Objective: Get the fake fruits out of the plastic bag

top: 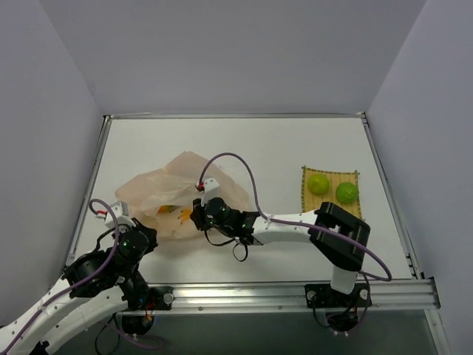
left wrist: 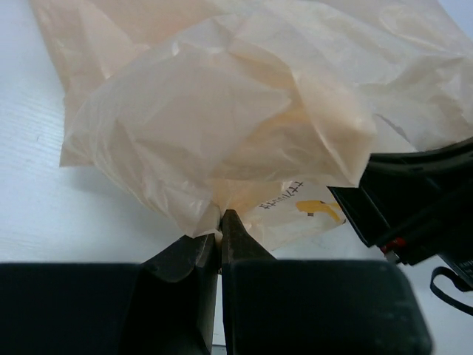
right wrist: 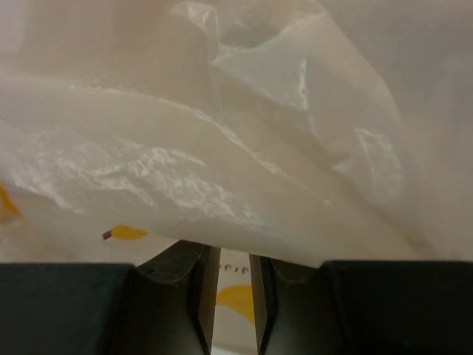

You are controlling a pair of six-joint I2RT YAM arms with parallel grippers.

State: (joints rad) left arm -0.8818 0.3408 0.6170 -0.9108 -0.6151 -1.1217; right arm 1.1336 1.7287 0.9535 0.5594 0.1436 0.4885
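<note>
The plastic bag [top: 177, 191] lies crumpled left of centre; it also fills the left wrist view [left wrist: 244, 111] and the right wrist view [right wrist: 222, 148]. My left gripper [top: 151, 224] is shut on the bag's near edge, and film is pinched between its tips [left wrist: 219, 222]. My right gripper [top: 194, 214] reaches into the bag's mouth. Its jaws [right wrist: 230, 259] stand a narrow gap apart, with the tips hidden under a fold of film. Two lime-green fruits [top: 318, 183] [top: 346, 193] sit on the mat. A green-and-orange patch [top: 171, 211] shows at the bag's mouth. The grape bunch is hidden.
The yellow woven mat [top: 330, 203] lies at the right of the table. The right arm's link [top: 295, 225] stretches across the near middle, and its black gripper body shows in the left wrist view [left wrist: 414, 207]. Grey walls surround the table, and a metal rail [top: 295, 292] runs along the near edge.
</note>
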